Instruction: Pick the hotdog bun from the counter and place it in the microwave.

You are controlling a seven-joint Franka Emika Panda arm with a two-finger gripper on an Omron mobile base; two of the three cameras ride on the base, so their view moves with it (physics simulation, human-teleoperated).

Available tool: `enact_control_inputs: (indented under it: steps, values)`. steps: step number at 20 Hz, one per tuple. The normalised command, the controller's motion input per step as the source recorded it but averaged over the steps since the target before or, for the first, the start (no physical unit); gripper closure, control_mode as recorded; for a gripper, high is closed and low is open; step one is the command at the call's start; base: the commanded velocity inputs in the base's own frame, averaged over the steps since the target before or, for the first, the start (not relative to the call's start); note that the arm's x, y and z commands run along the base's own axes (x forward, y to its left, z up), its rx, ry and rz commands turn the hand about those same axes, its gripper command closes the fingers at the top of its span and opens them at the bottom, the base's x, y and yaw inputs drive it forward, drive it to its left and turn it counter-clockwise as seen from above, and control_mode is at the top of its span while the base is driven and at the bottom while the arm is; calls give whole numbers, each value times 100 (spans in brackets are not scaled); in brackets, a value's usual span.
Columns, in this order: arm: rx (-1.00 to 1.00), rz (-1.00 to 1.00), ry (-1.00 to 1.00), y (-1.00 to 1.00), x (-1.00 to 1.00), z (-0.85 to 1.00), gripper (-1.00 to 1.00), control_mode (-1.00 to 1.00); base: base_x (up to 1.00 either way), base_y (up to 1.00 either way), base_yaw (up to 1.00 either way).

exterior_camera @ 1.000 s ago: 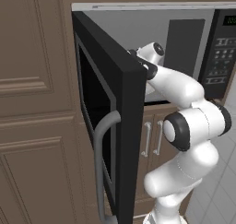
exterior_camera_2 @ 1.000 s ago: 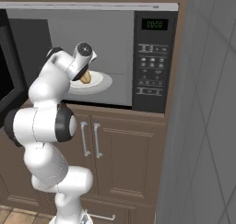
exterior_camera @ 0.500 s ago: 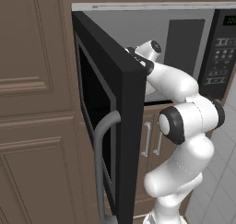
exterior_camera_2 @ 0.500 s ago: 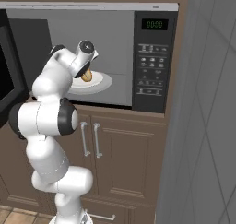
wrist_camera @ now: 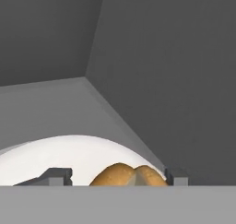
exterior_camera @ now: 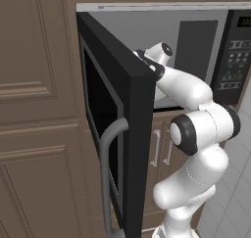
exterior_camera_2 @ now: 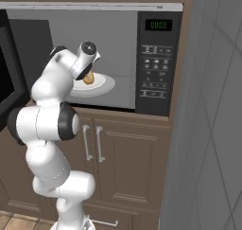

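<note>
The microwave [exterior_camera_2: 118, 39] stands open, its black-framed door [exterior_camera: 139, 149] swung out to the left. Inside it lies a round pale plate [exterior_camera_2: 105, 84]. The golden-brown hotdog bun [exterior_camera_2: 88, 78] sits on the plate, under my hand. My gripper [wrist_camera: 117, 176] reaches into the cavity with the bun [wrist_camera: 128, 175] between its tips. The left fingertip [wrist_camera: 58, 175] stands clear of the bun and the right fingertip [wrist_camera: 177, 176] is close beside it, so the jaws are open. The counter is out of view.
The black keypad with a green display [exterior_camera_2: 156, 63] fills the microwave's right side. Brown cabinet doors with paired handles [exterior_camera_2: 92, 144] lie below. A grey wall [exterior_camera_2: 212, 129] rises at the right, and the open door [exterior_camera: 117, 134] stands close to my arm's left.
The jaws have parted around the bun, which stays on the plate. My elbow has swung a little to the left; the hand has hardly moved.
</note>
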Motion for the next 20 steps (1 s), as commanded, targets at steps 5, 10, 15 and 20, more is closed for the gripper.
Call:
enact_control_inputs:
  steps: [5, 10, 15, 20]
  values:
    - [0, 0, 1, 0, -32, 0, -100, -100, 0, 0, 0]
    - [1, -4, 0, 0, -39, 8, -100, -100, 0, 0, 0]
    - [4, -6, 0, 0, -46, 6, -100, -100, 0, 0, 0]
    - [2, -10, 1, 0, -51, 0, -100, -100, 0, 0, 0]
